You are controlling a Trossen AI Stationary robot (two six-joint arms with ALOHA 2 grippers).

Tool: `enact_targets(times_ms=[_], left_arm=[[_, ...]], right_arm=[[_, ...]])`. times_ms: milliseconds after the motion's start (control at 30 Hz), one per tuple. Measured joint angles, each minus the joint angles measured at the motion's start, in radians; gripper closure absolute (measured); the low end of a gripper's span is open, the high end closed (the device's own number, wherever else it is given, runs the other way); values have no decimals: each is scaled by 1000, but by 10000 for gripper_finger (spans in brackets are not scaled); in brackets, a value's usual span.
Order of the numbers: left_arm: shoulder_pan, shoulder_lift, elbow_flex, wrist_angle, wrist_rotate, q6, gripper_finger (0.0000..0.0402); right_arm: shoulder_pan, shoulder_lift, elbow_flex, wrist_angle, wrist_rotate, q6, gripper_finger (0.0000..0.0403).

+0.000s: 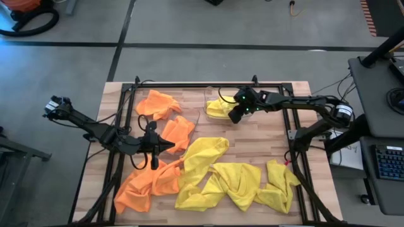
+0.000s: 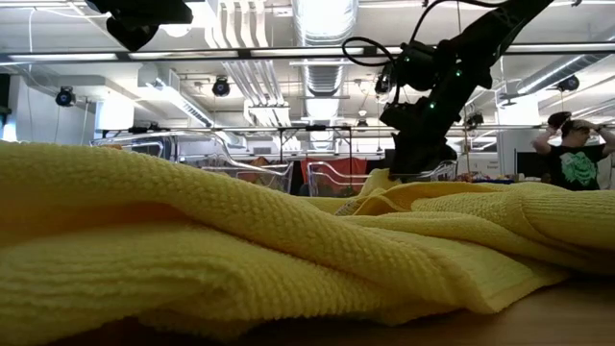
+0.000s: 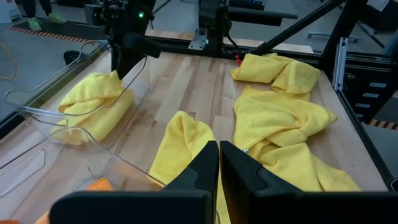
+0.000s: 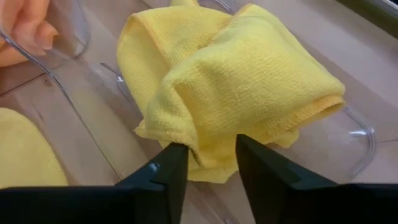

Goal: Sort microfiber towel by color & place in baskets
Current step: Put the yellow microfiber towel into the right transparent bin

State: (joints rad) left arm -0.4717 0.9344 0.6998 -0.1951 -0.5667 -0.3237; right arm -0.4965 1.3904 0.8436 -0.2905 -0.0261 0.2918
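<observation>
My right gripper (image 1: 235,115) (image 4: 211,149) is open and points down over the far clear basket (image 1: 208,101) (image 4: 357,134). A folded yellow towel (image 1: 218,107) (image 4: 249,81) lies in that basket, its near fold right at my fingertips. My left gripper (image 1: 155,151) (image 3: 219,163) is shut and hovers over the table between orange towels. Beside it, a second clear basket (image 3: 118,158) holds an orange towel (image 1: 178,132). Another orange towel (image 1: 158,103) lies farther back and one (image 1: 146,183) near the front edge. Several yellow towels (image 1: 203,162) (image 1: 243,183) (image 1: 279,186) lie crumpled on the wood. My right gripper stands with its open fingers on either side of the yellow towel's near fold (image 4: 186,134), coming from above. I cannot tell whether a finger (image 4: 168,165) touches the cloth. The towel rests on the basket's floor.
A black metal frame (image 1: 189,84) runs around the table top, with slanted bars (image 1: 123,126) by the left arm. In the low view a heap of yellow cloth (image 2: 240,250) fills the foreground. A person (image 2: 577,159) stands in the room beyond the table.
</observation>
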Motion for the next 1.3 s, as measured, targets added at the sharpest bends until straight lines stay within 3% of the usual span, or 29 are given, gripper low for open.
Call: enact_targets(times_ms=[333, 667, 867, 1200, 1300], left_arm=[[0, 0, 0, 0, 0, 0, 402], [0, 0, 0, 1, -1, 0, 402], [0, 0, 0, 1, -1, 0, 402], [0, 0, 0, 1, -1, 0, 402], [0, 0, 0, 1, -2, 0, 402]], right_arm=[[-2, -35, 0, -61, 1, 7, 199], [-1, -99, 5, -101, 23, 5, 200], [-1, -104, 64, -80, 55, -27, 239], [1, 55, 116, -67, 44, -79, 382], [1, 96, 123, -71, 37, -85, 390]])
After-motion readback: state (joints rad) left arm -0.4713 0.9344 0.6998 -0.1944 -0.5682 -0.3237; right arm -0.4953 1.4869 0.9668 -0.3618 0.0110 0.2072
